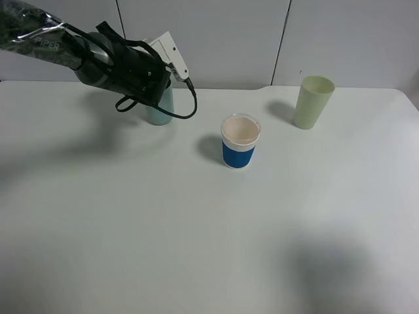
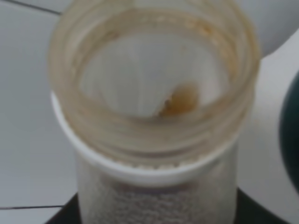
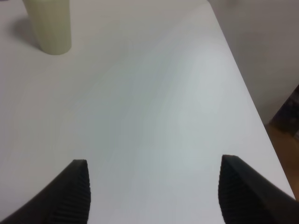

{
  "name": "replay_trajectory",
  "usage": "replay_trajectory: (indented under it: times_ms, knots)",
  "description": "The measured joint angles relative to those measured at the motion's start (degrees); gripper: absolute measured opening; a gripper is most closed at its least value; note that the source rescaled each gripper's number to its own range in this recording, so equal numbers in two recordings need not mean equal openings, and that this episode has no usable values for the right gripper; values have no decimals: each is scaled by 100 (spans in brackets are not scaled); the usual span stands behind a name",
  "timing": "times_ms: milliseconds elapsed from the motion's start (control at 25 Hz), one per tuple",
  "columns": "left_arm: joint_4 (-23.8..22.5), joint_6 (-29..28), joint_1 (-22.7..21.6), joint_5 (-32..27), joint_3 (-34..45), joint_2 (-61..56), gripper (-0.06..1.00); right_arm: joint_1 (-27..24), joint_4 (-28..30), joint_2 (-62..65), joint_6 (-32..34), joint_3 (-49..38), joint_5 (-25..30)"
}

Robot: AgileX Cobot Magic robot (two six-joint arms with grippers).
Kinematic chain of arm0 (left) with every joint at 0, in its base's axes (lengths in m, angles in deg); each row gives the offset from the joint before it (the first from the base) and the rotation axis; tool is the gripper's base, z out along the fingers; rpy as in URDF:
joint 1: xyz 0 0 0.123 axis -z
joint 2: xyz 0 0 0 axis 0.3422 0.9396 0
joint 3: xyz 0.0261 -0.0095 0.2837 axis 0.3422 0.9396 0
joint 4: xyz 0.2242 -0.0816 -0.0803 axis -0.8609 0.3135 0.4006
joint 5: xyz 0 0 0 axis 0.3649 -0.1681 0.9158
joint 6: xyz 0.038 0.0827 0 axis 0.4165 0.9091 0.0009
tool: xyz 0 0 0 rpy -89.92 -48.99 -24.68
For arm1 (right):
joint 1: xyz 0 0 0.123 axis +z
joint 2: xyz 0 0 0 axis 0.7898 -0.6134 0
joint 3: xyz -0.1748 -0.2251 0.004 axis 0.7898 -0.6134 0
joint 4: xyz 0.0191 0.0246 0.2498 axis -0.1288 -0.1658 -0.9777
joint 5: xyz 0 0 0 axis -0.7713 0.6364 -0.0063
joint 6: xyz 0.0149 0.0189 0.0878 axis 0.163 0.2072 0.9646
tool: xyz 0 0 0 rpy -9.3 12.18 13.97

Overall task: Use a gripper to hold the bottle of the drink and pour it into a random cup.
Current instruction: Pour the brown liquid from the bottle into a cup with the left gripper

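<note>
My left gripper (image 1: pixel 152 77) is at the back left, right over the teal cup (image 1: pixel 159 110), and covers the cup's top. In the left wrist view it is shut on the clear bottle (image 2: pixel 154 140), whose wide round neck fills the picture. A small patch of brown drink (image 2: pixel 182 100) lies inside the bottle by the neck. The cup's dark rim (image 2: pixel 292 135) shows just beside the bottle. The bottle is hidden behind the gripper in the high view. My right gripper (image 3: pixel 154 196) is open and empty, low over bare table, and is out of the high view.
A white cup with a blue band (image 1: pixel 239 144) stands mid-table. A taller pale yellow-green cup (image 1: pixel 313 101) stands at the back right and also shows in the right wrist view (image 3: pixel 49 23). The table's right edge (image 3: pixel 252 107) is near the right gripper.
</note>
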Motion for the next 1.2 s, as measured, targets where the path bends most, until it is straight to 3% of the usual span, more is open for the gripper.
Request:
replay_trajectory:
  times_ms: [440,1200]
  knots:
    - [-374,194,0,-138,-10,19,1,0,0,0,0,0,0]
    - [-438,193,-199,-46,285,19,1,0,0,0,28,0,0]
